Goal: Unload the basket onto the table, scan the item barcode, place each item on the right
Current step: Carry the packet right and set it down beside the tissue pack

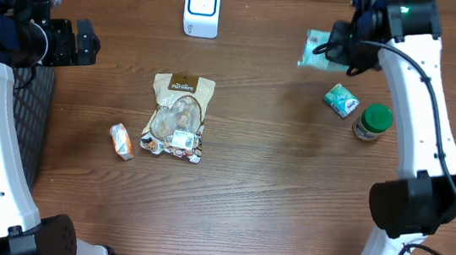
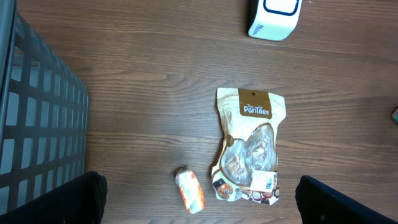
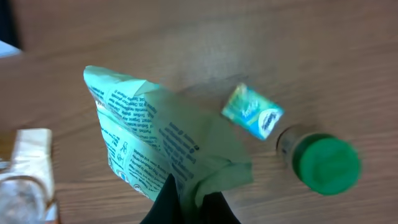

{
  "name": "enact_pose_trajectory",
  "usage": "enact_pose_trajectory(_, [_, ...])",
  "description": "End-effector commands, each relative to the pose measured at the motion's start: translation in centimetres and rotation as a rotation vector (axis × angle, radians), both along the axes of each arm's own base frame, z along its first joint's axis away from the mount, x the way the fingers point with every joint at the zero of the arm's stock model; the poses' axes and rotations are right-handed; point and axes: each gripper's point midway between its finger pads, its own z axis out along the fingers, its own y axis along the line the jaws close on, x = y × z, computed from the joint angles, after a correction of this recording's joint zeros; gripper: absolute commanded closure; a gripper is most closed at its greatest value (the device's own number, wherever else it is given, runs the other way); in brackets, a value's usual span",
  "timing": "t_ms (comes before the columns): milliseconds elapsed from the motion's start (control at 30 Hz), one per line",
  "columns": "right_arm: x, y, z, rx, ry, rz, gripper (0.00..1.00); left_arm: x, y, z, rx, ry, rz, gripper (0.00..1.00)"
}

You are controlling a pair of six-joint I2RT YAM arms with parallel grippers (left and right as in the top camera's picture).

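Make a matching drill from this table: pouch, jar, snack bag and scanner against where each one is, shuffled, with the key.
1. pouch
2. jar
3. snack bag
4. scanner

A. lying flat in the middle
B. white, alone at the back
C. pinched in the right end effector
D. on the right, beside a teal packet

Pairs: 1-C, 2-D, 3-A, 4-B
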Motion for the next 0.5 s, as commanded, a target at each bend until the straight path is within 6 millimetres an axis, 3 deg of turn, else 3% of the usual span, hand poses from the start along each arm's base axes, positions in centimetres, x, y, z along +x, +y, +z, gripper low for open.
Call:
enact_pose_trajectory(0, [-0.7, -0.5, -4.4, 0.022, 0.086, -0.034, 0.96, 0.2, -0.2, 0.3, 0.009, -0.013, -0.023, 0.0])
enact_pose_trajectory(133, [-1.3, -1.5, -8.9, 0.012, 0.138, -0.055, 0.96, 0.2, -0.2, 0.3, 0.009, -0.013, -0.023, 0.01])
enact_pose_trajectory(233, [-1.8, -2.6, -11.0, -0.001, 0.161, -0.078, 0.96, 0.2, -0.2, 0.3, 0.009, -0.013, -0.023, 0.0])
enact_pose_trajectory(467, [-2.0, -5.9, -11.6, -0.061, 0.168, -0.133, 0.96, 0.2, -0.2, 0.3, 0.009, -0.013, -0.023, 0.01])
